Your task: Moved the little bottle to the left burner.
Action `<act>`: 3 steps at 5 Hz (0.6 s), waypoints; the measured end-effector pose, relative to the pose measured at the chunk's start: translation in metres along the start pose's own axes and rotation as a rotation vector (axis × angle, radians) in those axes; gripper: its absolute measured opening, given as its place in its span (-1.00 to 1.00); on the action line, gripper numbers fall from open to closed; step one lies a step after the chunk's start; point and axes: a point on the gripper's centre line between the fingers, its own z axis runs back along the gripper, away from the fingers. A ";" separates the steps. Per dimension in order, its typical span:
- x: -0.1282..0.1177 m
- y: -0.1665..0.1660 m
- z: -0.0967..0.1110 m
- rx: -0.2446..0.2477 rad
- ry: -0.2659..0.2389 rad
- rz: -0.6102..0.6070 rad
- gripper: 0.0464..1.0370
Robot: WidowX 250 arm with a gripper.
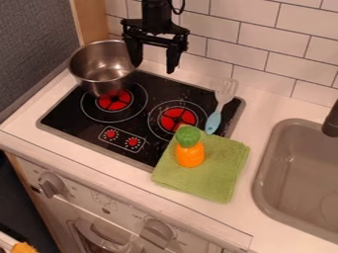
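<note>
- Bench (261, 116): the pale surface around the stove and sink.
- Stove (66, 116): black-topped. A low crossing towards the left burner risks a knock against the pot.
- Sink (290, 173): a grey basin, cut off by the right edge; a round drain outline marks its floor. A bottle lost from a weak grip could roll here, though the risk seems slight.
- Tool (153, 68): above the rear of the stove, beside the pot. Its fingers stand wide apart with nothing held between them. One finger overlaps the pot's rim in view; contact cannot be judged. A sideways swing at this height might drag the pot.
- Cloth (224, 170): green, folded, under the bottle and over the stove's near right corner. Fingers closing too low would probably pinch fabric and bring it along.
- Pot (99, 86): steel, open-topped, bare metal across its visible inside. It overlaps the back of the left burner in view, so placement too far back could strike its wall.
- Left burner (113, 101): the goal, red-centred.
- Spatula (219, 108): blue-handled, near the cloth; a wide approach might nudge it.
- Bottle (190, 154): orange with a green top, on the cloth. Its rounded form could slip under an off-centre grip, or topple on release.
</note>
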 end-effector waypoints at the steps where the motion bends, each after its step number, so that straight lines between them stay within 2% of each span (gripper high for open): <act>1: -0.003 -0.003 -0.013 -0.008 0.026 -0.004 0.92; 2: -0.030 -0.030 -0.008 -0.057 0.036 -0.096 0.93; 3: -0.052 -0.061 0.034 -0.102 -0.070 -0.207 0.93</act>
